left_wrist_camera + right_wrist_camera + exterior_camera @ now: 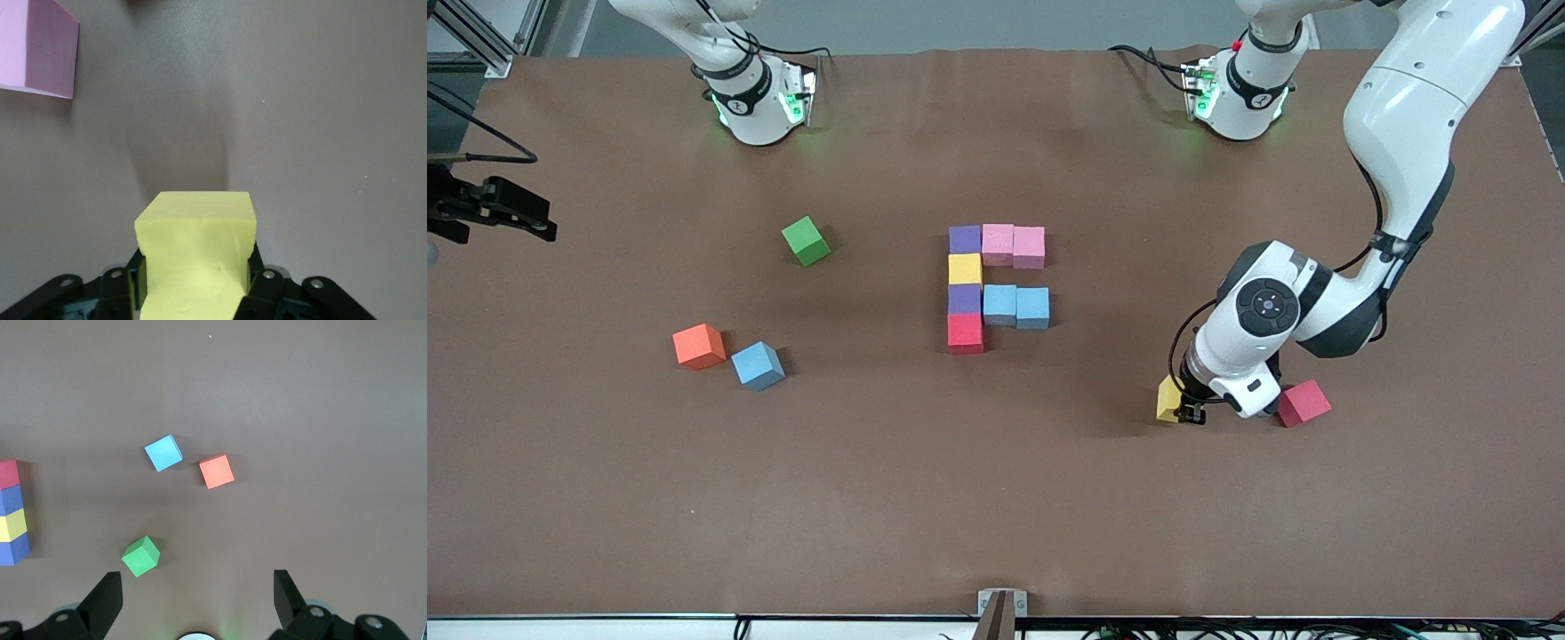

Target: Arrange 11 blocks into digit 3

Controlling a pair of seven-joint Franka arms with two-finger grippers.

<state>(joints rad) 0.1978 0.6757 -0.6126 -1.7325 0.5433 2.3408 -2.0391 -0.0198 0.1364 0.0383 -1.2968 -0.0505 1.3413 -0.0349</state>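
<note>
We count eight blocks (pixel 996 284) placed mid-table. The left gripper (pixel 1183 411) is clamped on a yellow block (pixel 1168 397), beside a loose red block (pixel 1304 402). A light blue block (pixel 758 365) waits nearer the right arm's end. The right gripper (pixel 198 600) hangs wide open, empty, high over the table.

Both arms: glossy white shells, black bands at the joints. Left arm (pixel 1405 133) has a round black cap with a ring of small dots on its wrist joint, and a black cable looping along the forearm. Both bases glow green; black cables run off them, with a red fitting at the left arm's base. Left gripper (pixel 1190 412) is black under a white wrist block. Right gripper (pixel 197 603) has black, wedge-shaped jaws, with silver screws in the black housing.
</note>
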